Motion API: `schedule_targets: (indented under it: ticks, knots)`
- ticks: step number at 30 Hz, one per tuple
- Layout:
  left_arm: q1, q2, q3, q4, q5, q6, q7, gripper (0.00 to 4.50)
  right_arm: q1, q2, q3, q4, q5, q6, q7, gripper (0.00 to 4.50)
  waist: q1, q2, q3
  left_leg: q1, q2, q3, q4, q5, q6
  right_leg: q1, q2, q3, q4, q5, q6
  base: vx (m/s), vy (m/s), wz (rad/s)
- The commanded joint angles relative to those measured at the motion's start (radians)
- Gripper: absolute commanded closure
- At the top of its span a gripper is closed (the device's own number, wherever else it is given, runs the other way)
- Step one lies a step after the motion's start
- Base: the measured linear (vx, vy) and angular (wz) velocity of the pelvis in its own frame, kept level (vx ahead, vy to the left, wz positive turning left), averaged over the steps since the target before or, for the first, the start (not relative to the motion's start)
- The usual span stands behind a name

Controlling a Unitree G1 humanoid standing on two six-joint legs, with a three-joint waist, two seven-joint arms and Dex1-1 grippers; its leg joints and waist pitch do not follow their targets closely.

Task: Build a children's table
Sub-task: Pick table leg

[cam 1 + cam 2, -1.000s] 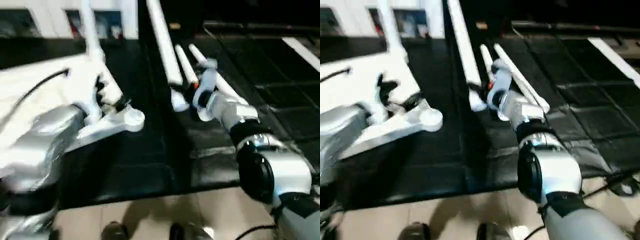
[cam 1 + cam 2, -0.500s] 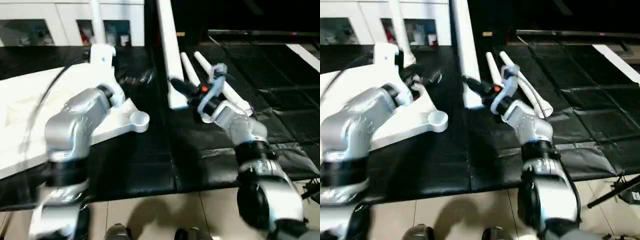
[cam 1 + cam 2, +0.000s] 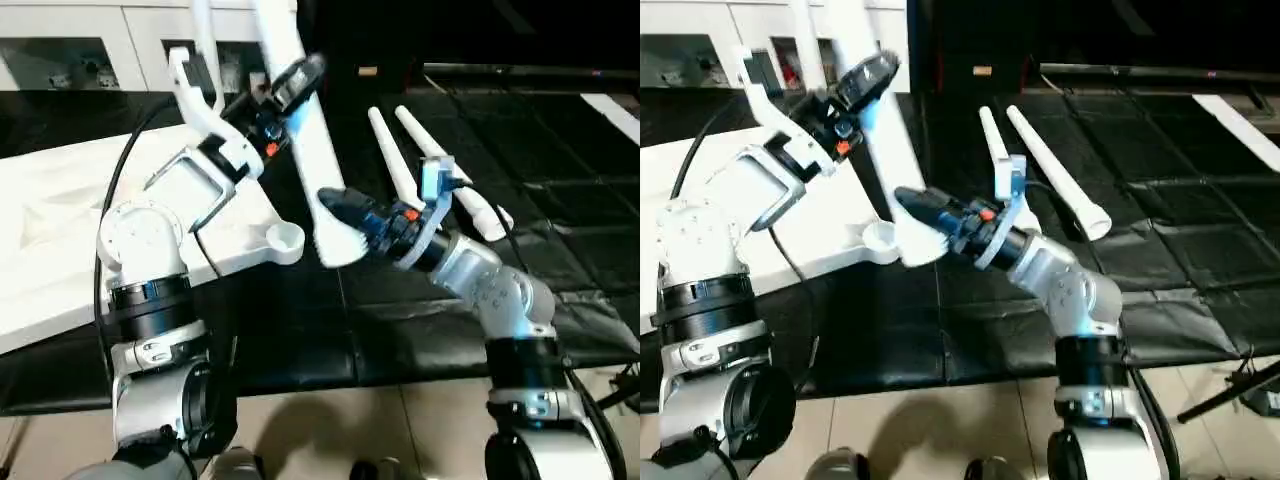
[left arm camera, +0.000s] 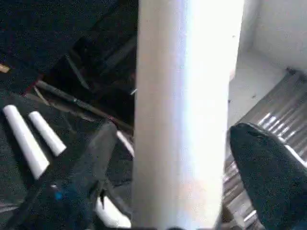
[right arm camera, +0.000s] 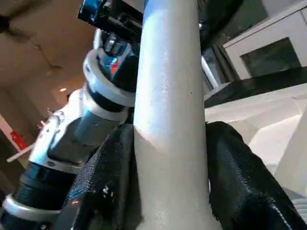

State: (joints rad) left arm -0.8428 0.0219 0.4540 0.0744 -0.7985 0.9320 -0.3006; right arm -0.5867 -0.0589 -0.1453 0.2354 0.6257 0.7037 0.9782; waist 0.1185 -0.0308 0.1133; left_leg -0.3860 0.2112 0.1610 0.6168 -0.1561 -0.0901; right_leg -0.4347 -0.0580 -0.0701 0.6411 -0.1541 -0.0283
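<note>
We hold one leg (image 3: 318,180) in the right claw (image 3: 352,214), wide end in the air to the right of the tabletop's (image 3: 60,230) corner socket (image 3: 285,238). Left claw (image 3: 290,85) brackets it, apparently ungripped. Two legs (image 3: 440,165) lie on the mat (image 3: 400,320); one seems fitted.

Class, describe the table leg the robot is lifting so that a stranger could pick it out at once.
Start at the white tabletop lying on the black mat. Off its corner socket, one white leg slants up, with the right gripper shut on its wide end. The other two legs lie flat.

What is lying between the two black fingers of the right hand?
A white table leg stands between the fingers of the right hand, which close on it near its wide end, as the right wrist view shows.
</note>
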Motion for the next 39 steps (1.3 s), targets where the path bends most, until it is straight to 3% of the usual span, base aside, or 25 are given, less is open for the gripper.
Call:
schedule_targets:
  ticks: [1, 6, 9, 16, 25, 39]
  knots:
    - [0.006, 0.016, -0.059, -0.033, 0.044, 0.011, 0.005, 0.61, 0.009, -0.006, 0.012, -0.043, -0.007, -0.024, -0.022, 2.61, 0.005, 0.009, -0.114, 0.012, 0.009, -0.003, -0.067, -0.185, 0.001, 0.071, -0.068, 0.038, -0.098, -0.353, -0.099, 0.000, 0.000, 0.00]
    - [0.015, 0.023, -0.090, -0.039, 0.077, 0.016, 0.123, 1.02, 0.010, -0.002, 0.028, -0.049, -0.065, -0.085, -0.091, 2.61, 0.002, 0.005, -0.114, 0.010, 0.007, 0.000, -0.066, -0.187, -0.010, 0.071, -0.066, 0.039, -0.095, -0.314, -0.112, 0.000, 0.000, 0.00]
    - [0.005, -0.013, -0.057, -0.035, 0.094, -0.017, 0.211, 1.15, 0.010, 0.006, 0.051, -0.058, -0.119, -0.118, -0.150, 2.61, 0.001, -0.002, -0.113, 0.009, 0.006, 0.001, -0.066, -0.186, -0.013, 0.072, -0.066, 0.039, -0.099, -0.328, -0.103, 0.000, 0.000, 0.00]
    - [-0.020, -0.069, -0.021, -0.042, 0.067, -0.037, 0.285, 1.65, 0.009, 0.029, 0.109, -0.046, -0.213, -0.232, -0.237, 2.61, -0.001, -0.001, -0.116, 0.005, 0.005, 0.001, -0.064, -0.172, -0.004, 0.072, -0.067, 0.039, -0.097, -0.300, -0.109, 0.000, 0.000, 0.00]
    - [-0.010, -0.093, -0.027, -0.056, 0.046, -0.018, 0.320, 2.41, 0.006, 0.024, 0.135, -0.027, -0.255, -0.273, -0.261, 2.61, -0.003, -0.005, -0.115, 0.005, 0.003, 0.002, -0.064, -0.187, 0.003, 0.072, -0.064, 0.039, -0.099, -0.316, -0.093, 0.000, 0.000, 0.00]
    - [-0.016, -0.090, -0.031, -0.054, 0.036, -0.040, 0.330, 2.61, 0.005, 0.019, 0.174, -0.008, -0.278, -0.307, -0.256, 2.61, -0.003, -0.007, -0.116, 0.005, 0.004, 0.002, -0.063, -0.178, 0.009, 0.071, -0.065, 0.039, -0.098, -0.311, -0.093, 0.000, 0.000, 0.00]
